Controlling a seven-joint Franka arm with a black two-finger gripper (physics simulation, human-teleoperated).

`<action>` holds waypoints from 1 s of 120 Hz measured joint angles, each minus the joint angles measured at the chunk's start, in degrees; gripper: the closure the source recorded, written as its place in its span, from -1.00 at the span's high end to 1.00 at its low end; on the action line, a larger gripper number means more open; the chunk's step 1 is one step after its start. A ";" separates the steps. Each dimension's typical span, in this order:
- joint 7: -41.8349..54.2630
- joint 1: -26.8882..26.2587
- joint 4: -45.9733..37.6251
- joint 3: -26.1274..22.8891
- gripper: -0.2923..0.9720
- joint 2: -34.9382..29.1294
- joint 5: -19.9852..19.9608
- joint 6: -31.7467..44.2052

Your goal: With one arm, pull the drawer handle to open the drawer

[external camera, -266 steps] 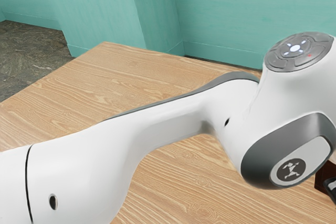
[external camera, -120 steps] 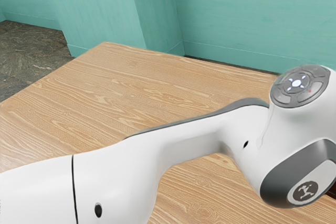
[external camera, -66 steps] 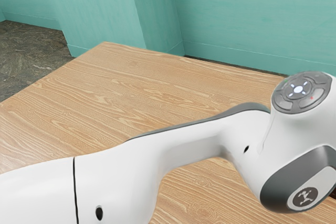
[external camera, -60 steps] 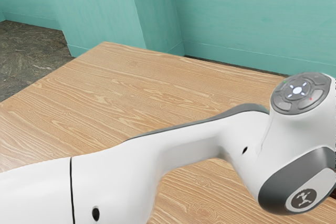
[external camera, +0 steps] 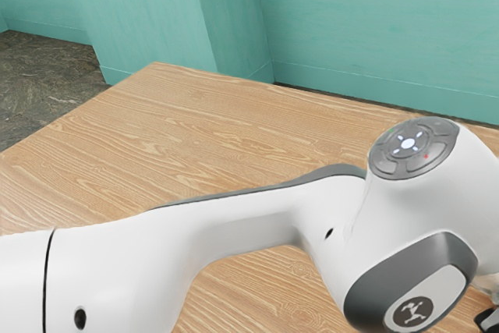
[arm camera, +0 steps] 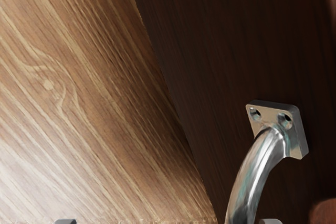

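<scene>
The arm (external camera: 234,255) has drawn back toward the exterior view's left since half a second ago, its button-ringed wrist housing (external camera: 409,146) sitting lower and further left, which reads as a pull under way. The claw (external camera: 491,320) shows as no more than a black sliver under that housing, so whether it is apart or clamped on anything cannot be told. Close in front of it, the wrist view has the steel bow handle (arm camera: 262,166), curving from its two-screw mounting plate (arm camera: 275,121) toward the hand, probably for hooking and hauling. The handle sits on the dark wood drawer front (arm camera: 236,40), with the pale wooden table (arm camera: 68,103) beside it. How far the drawer stands open is not visible.
</scene>
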 joint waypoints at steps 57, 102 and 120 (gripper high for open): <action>-0.16 -1.31 -8.01 0.09 0.12 -5.59 0.05 2.07; -0.21 -3.32 -12.53 0.21 0.11 -9.09 -0.05 3.57; -0.23 -3.38 -14.62 0.21 0.11 -10.68 -0.04 4.14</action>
